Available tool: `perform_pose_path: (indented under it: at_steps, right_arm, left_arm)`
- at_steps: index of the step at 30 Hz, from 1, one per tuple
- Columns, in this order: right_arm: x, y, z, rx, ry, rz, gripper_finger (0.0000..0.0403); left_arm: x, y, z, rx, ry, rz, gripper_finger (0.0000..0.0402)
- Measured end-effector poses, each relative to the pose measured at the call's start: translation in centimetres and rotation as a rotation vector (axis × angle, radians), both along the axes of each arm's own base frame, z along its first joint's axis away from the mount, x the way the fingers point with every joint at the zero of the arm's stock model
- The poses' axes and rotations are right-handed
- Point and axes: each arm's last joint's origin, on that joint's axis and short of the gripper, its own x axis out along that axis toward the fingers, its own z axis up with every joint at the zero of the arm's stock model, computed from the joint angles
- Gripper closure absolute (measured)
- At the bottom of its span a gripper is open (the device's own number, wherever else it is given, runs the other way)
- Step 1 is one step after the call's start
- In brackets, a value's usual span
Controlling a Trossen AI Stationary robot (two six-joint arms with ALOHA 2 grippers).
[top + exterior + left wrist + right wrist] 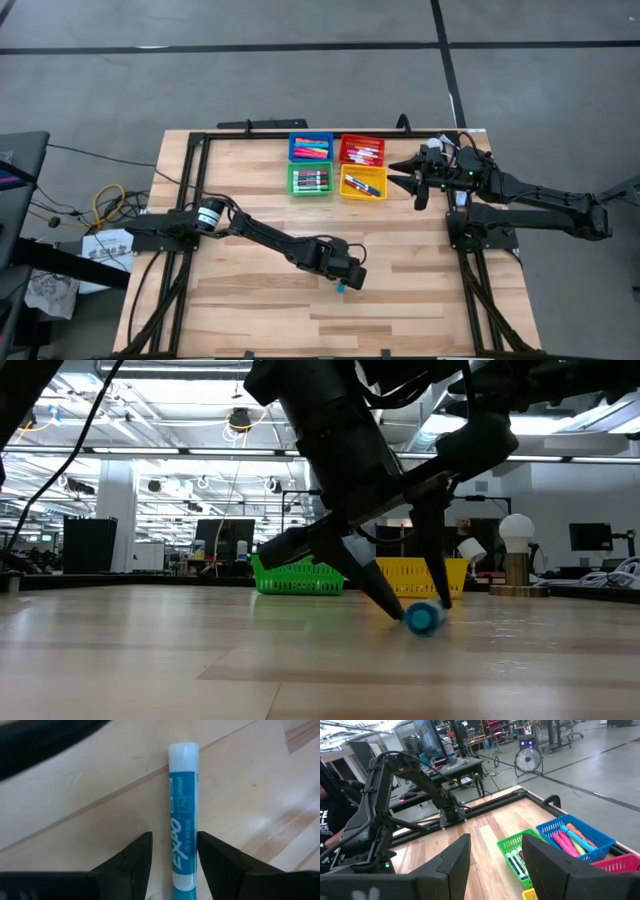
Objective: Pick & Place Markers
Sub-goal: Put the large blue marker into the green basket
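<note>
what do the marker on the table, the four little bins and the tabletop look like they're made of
Marker: looks like smooth plastic, with a glossy printed teal label and a white end. It lies between the left gripper's open fingers.
Bins: probably moulded plastic, given the bright solid colours and the slotted walls in the right wrist view.
Tabletop: pale wood planks with visible grain and seams, matte.

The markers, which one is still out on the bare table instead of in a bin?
The blue marker lying flat between the left gripper's fingers; every other marker sits in a coloured bin.
</note>
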Motion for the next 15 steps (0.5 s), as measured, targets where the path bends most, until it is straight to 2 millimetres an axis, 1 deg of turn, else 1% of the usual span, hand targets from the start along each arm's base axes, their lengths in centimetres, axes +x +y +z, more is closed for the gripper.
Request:
perform_pose_path:
  at_steps: [15]
  right_arm:
    - [0.0, 0.01, 0.0, 0.011, -0.003, 0.0, 0.0234]
  left_arm:
    - [-0.92, 0.69, -0.02, 0.046, 0.099, 0.011, 0.0242]
